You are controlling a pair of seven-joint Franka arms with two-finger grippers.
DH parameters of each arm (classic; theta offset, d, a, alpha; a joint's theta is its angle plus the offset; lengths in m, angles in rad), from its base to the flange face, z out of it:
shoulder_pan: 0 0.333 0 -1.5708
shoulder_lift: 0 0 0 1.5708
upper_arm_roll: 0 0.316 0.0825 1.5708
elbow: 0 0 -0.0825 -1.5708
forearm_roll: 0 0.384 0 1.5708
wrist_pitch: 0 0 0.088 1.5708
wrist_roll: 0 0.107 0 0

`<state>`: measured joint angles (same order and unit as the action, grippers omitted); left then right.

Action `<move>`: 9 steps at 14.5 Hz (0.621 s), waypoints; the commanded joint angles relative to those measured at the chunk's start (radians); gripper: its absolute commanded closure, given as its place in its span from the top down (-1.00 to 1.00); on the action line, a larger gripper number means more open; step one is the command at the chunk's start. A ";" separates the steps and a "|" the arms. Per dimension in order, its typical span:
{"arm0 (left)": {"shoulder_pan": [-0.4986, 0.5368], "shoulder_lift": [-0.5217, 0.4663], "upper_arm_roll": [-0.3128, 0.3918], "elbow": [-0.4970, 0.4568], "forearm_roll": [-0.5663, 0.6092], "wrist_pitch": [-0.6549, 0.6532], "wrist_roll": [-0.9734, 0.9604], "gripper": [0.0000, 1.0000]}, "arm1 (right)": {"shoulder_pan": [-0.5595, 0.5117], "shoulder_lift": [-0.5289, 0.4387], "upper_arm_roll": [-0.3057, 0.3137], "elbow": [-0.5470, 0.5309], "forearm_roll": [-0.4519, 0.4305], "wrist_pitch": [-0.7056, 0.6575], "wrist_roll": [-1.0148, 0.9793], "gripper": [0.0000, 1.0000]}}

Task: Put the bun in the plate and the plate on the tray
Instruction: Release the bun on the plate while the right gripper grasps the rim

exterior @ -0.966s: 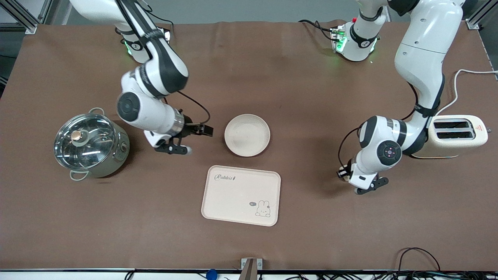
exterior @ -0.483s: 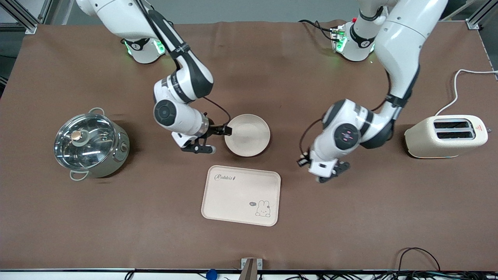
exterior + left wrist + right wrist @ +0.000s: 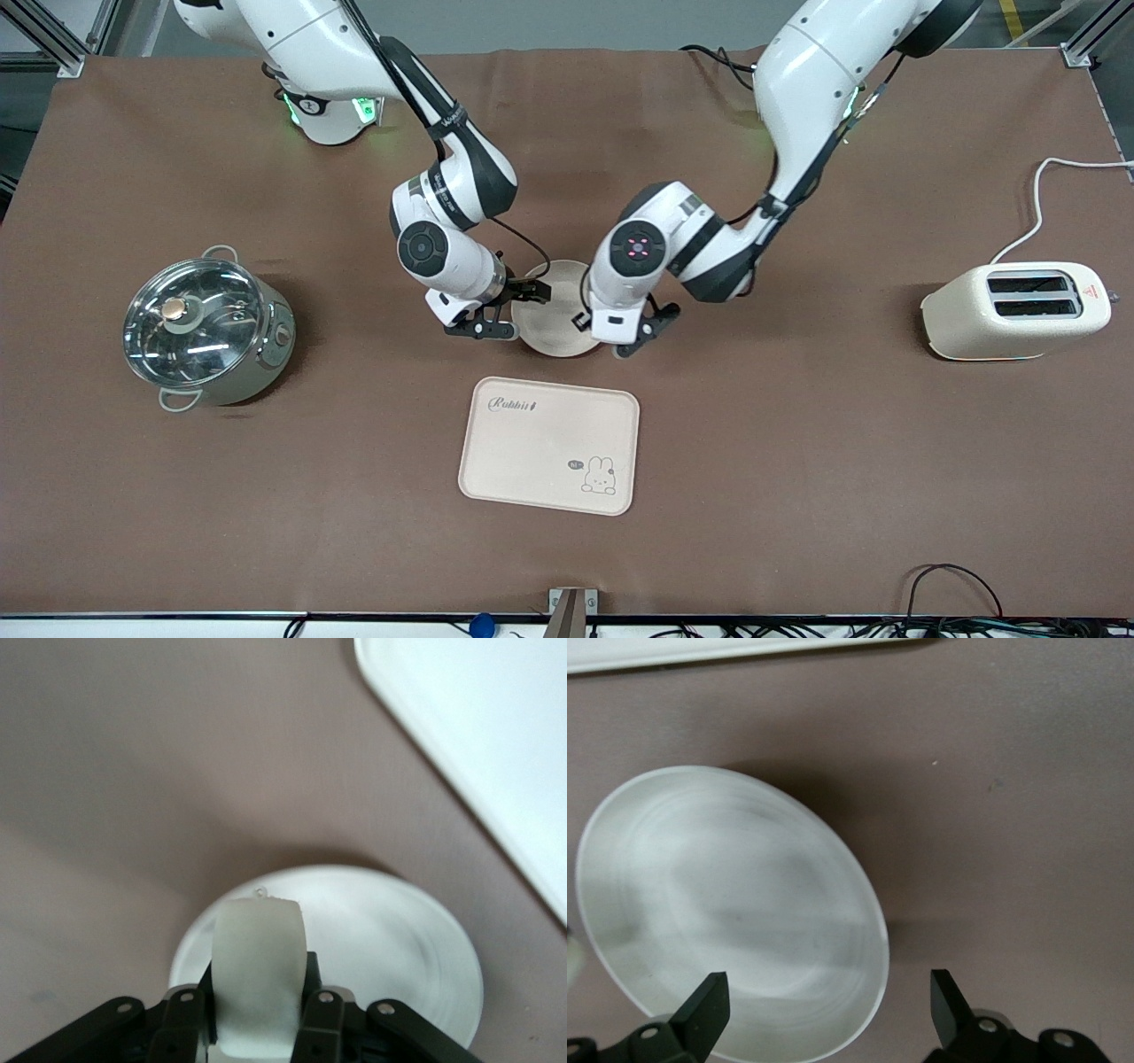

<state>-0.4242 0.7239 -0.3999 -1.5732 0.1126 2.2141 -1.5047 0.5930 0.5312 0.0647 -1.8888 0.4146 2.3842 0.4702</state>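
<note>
Where both hung apart earlier, left gripper (image 3: 631, 341) and right gripper (image 3: 496, 319) now flanking plate (image 3: 554, 332).

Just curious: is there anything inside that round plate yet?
Nothing rests in the plate. The left gripper holds the bun above its rim; the open right gripper straddles its edge.

The plate (image 3: 556, 332) is plain cream-white. Nearer to the front camera than the plate, the cream tray (image 3: 549, 444) has dark "Rabbit" script and a small rabbit drawing. The bun (image 3: 260, 970) is cream-white. The table cover (image 3: 797, 461) is brown.
</note>
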 commanded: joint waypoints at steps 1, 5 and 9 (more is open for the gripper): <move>-0.039 0.067 0.003 0.070 0.010 0.010 -0.087 -0.21 | 0.004 -0.028 -0.005 -0.049 0.021 0.024 0.001 1.00; -0.064 0.100 0.003 0.068 0.012 0.068 -0.130 0.43 | 0.004 -0.020 -0.005 -0.104 0.020 0.122 -0.010 1.00; -0.056 0.045 0.006 0.076 0.024 0.058 -0.127 1.00 | 0.004 -0.020 -0.003 -0.108 0.020 0.124 -0.010 1.00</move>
<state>-0.4813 0.8128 -0.3998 -1.5166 0.1128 2.2898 -1.6151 0.5931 0.5314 0.0617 -1.9733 0.4146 2.4927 0.4690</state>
